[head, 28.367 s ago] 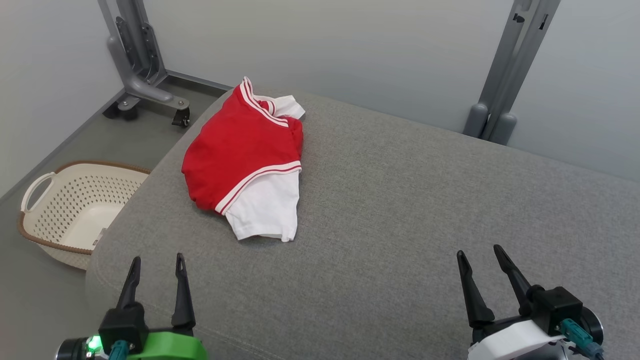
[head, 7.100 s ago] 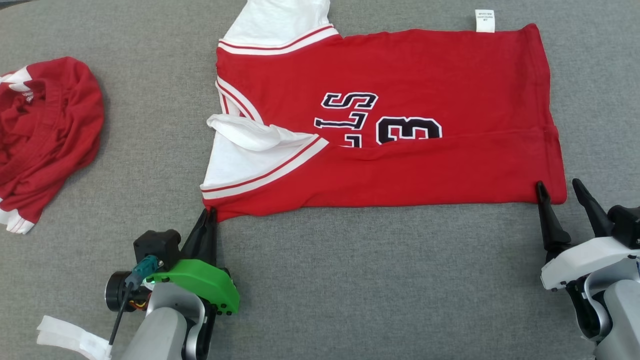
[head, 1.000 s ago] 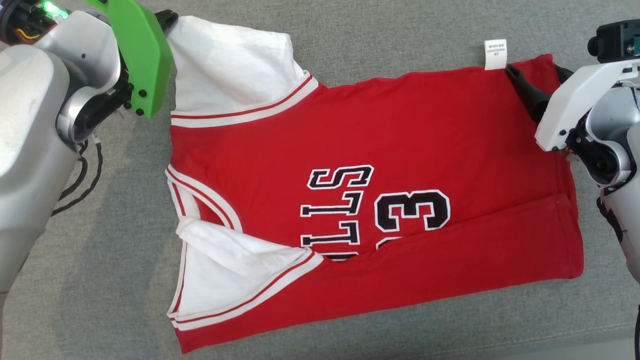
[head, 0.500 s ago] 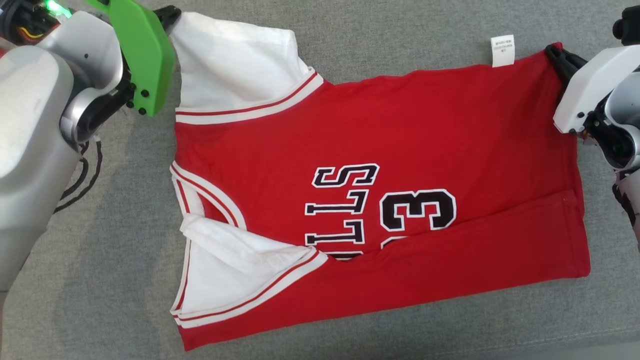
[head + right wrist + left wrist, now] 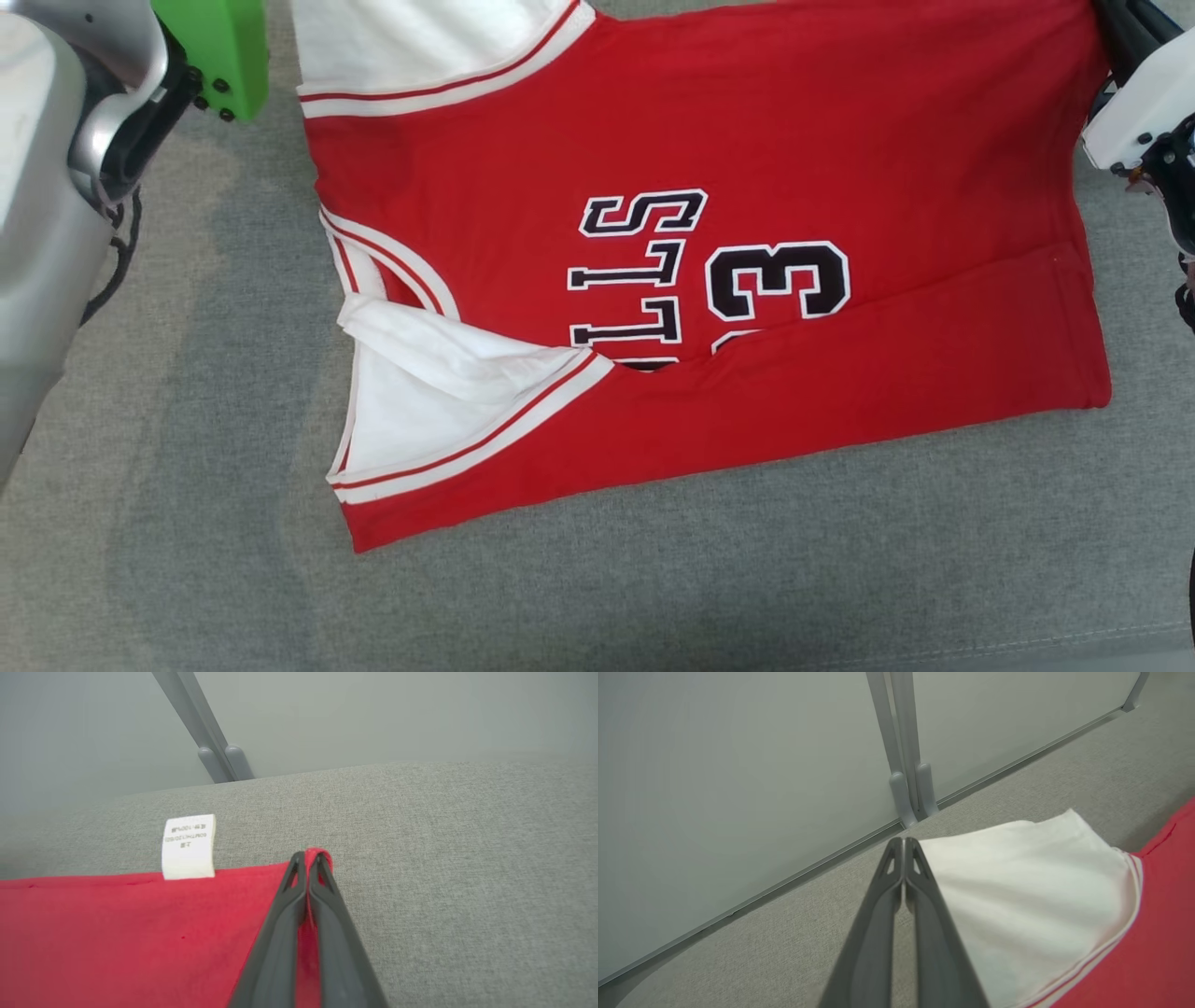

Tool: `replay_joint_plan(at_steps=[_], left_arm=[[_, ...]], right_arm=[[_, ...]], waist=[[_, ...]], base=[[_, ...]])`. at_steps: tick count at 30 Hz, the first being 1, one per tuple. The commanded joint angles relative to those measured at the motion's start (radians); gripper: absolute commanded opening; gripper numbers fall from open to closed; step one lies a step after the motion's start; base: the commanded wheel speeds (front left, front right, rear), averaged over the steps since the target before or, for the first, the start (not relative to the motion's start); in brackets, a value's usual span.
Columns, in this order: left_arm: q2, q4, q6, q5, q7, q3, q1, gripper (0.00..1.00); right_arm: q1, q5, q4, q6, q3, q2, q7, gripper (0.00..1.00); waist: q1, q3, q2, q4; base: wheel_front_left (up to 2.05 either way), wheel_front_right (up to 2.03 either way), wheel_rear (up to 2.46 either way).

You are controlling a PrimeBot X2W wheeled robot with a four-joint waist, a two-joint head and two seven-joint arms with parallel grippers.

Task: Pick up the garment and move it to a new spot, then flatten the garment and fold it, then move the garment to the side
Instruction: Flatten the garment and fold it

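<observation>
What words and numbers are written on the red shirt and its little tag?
"LLS": on the garment, sideways; further letters hidden under a fold.
"3": beside those letters; a second digit is mostly hidden.
white tag on its edge: print too blurred to read.

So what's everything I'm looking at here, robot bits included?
garment: one, red with two white sleeves and black lettering, spread on the cushion
tag: one, white, sticking out past the garment's red edge
cushion: one, grey fabric, under the garment
posts: two in the left wrist view, one in the right, grey metal, at the wall
wall: one, pale grey, behind the cushion
left tool: one, dark, closed on a white sleeve's corner
right tool: one, dark, closed on the garment's red corner
</observation>
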State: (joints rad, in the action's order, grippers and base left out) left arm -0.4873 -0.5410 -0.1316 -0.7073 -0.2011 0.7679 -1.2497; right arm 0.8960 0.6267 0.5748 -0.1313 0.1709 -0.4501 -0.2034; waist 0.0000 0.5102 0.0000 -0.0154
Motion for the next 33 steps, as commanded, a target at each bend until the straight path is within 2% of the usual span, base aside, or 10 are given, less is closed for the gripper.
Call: replay_joint_plan(at_steps=[1, 6, 13, 25, 33], left_arm=[[0.002, 0.003, 0.003, -0.019, 0.01, 0.006, 0.016, 0.0], [-0.006, 0.057, 0.003, -0.078, 0.029, 0.042, 0.092, 0.0], [-0.066, 0.169, 0.011, -0.14, 0.022, 0.047, 0.214, 0.0], [-0.18, 0.47, 0.114, -0.246, -0.005, 0.037, 0.48, 0.0], [-0.216, 0.595, 0.177, -0.289, 0.03, 0.037, 0.631, 0.0]], right_arm=[[-0.016, 0.014, -0.008, 0.001, 0.003, -0.01, 0.007, 0.0], [-0.1, 0.065, -0.046, 0.001, -0.004, -0.046, 0.023, 0.0], [-0.242, 0.112, -0.121, 0.001, -0.021, -0.088, 0.058, 0.0], [-0.471, 0.123, -0.263, 0.001, -0.051, -0.154, 0.071, 0.0], [-0.555, 0.094, -0.289, 0.001, -0.088, -0.163, 0.107, 0.0]], waist=[[0.0, -0.01, 0.0, 0.011], [0.0, -0.05, 0.0, 0.045], [0.0, -0.103, 0.0, 0.077], [0.0, -0.15, 0.0, 0.103], [0.0, -0.144, 0.0, 0.116]], base=[[0.0, 0.0, 0.0], [0.0, 0.0, 0.0], [0.0, 0.0, 0.0], [0.0, 0.0, 0.0], [0.0, 0.0, 0.0]])
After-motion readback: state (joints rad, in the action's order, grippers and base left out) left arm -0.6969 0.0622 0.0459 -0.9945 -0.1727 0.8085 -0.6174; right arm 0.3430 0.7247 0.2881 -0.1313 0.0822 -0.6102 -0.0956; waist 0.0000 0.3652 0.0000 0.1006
